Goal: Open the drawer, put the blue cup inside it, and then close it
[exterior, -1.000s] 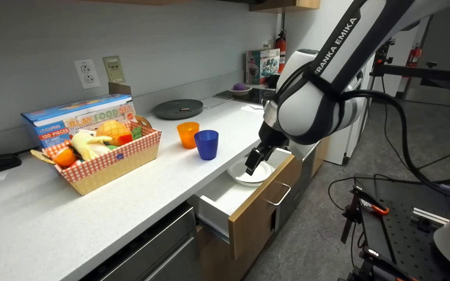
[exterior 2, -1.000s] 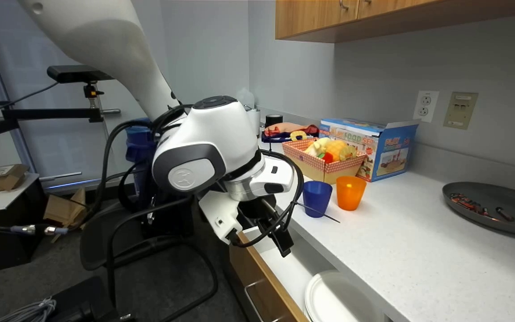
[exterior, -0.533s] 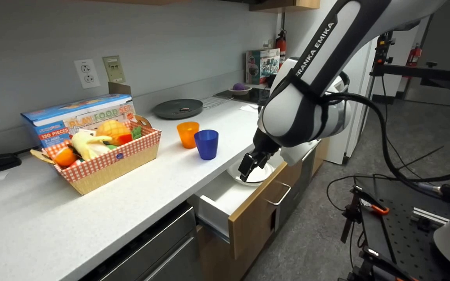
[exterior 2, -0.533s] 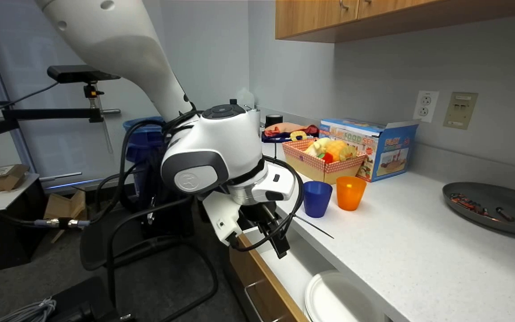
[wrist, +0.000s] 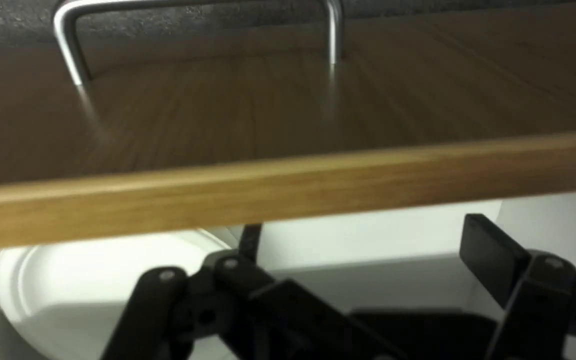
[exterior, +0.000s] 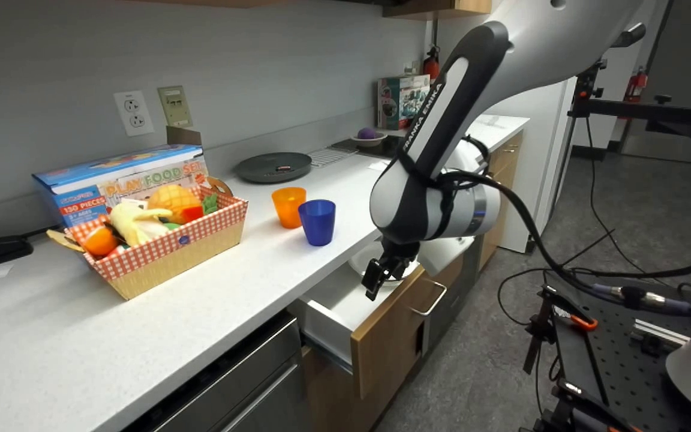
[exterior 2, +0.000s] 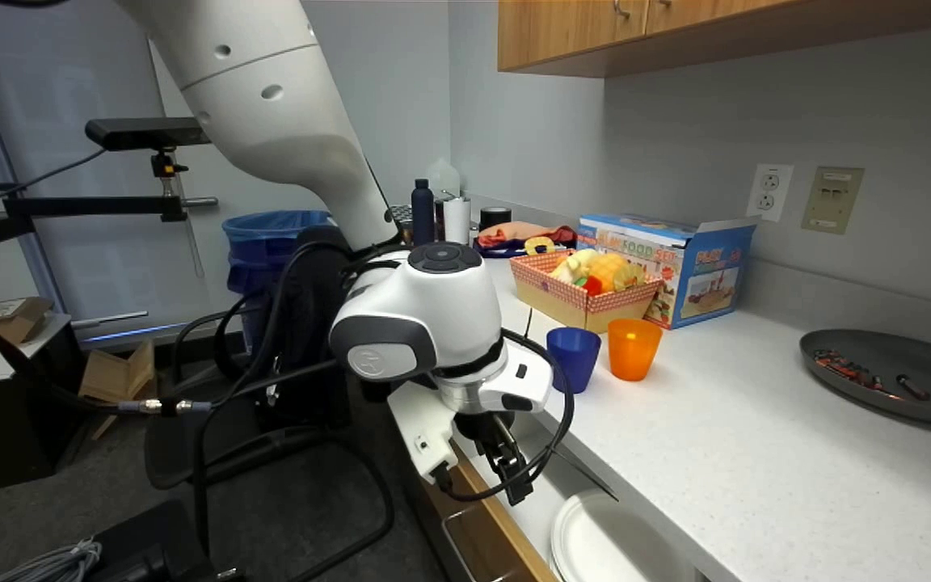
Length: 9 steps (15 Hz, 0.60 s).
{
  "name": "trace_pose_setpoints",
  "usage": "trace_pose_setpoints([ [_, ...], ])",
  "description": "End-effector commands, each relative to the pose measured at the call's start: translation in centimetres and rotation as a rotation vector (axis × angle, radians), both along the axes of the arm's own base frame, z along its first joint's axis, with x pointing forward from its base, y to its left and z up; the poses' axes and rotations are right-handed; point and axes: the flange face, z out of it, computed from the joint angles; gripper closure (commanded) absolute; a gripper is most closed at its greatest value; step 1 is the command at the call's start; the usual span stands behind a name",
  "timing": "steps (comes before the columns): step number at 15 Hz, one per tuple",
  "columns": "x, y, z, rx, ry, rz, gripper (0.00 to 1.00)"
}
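widely spread gripper (wrist: pixel 365 242) inward of the drawer front (exterior: pixel 392 329), contact unclear

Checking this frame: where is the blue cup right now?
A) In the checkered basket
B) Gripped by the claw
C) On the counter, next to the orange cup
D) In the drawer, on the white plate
C: both exterior views show the blue cup standing upright on the counter, beside the orange cup.
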Motion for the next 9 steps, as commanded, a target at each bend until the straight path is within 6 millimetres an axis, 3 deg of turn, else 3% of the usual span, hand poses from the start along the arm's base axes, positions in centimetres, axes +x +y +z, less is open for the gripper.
trace_pose_setpoints([
  [1,0.2,-0.5,-2.9,-0.010,0.039,0.015,0.00],
  [9,-5.1,-1.4,-4.2,-0.071,0.146,0.039,0.00],
])
